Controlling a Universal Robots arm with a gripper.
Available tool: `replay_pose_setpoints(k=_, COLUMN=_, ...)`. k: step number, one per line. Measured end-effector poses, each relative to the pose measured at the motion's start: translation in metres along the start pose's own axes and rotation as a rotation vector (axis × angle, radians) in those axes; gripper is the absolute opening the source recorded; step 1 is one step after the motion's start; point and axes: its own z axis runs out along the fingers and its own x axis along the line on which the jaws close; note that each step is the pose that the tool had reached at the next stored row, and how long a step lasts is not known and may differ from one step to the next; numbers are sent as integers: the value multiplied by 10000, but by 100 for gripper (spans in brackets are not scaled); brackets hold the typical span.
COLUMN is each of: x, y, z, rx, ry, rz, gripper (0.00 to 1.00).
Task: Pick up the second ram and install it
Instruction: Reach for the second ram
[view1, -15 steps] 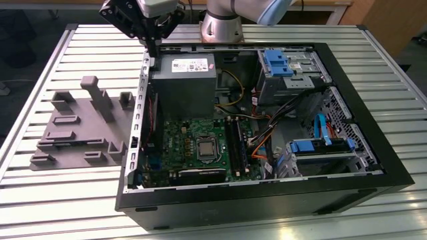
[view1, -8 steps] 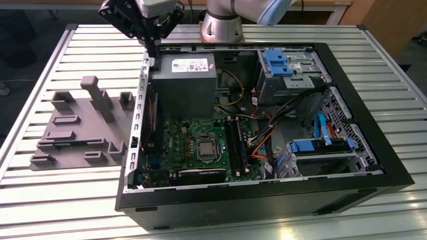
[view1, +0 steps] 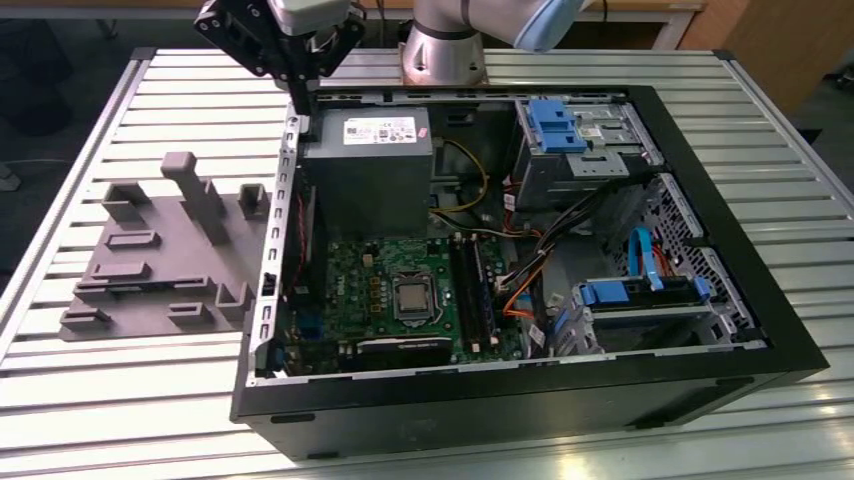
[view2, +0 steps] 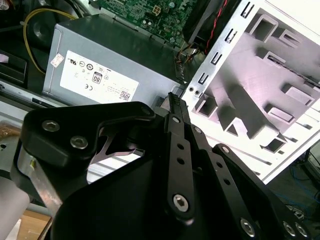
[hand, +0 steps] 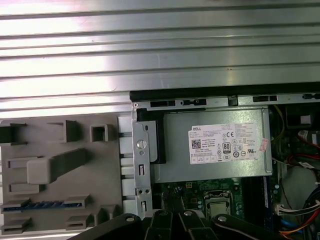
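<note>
Aluminium slats make up the desk (view1: 120, 400), which carries an open black computer case (view1: 534, 405) and, just beside it on the exterior view's left, a grey fixture plate (view1: 147, 290). Above the case's edge by the grey power supply (view1: 367, 180) hangs the claw (view1: 304, 98), fingers together and empty. In the first wrist view the second ram (hand: 45, 204) sits on edge in a slot of that plate.

Open above the fixture plate (view1: 140, 268); upright blocks (view1: 203, 205) and the adjacent case wall (view1: 283, 225) obstruct.
</note>
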Motion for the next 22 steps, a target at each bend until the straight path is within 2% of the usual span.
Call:
replay_pose_setpoints(k=17, x=36, y=-3, z=-1, rx=0, ry=0, rz=0, gripper=11)
replay_pose_setpoints(k=19, x=73, y=-5, z=-2, rx=0, ry=0, rz=0, gripper=11)
replay_pose_setpoints(k=22, x=78, y=-6, z=-2, rx=-1, ry=0, rz=0, gripper=11)
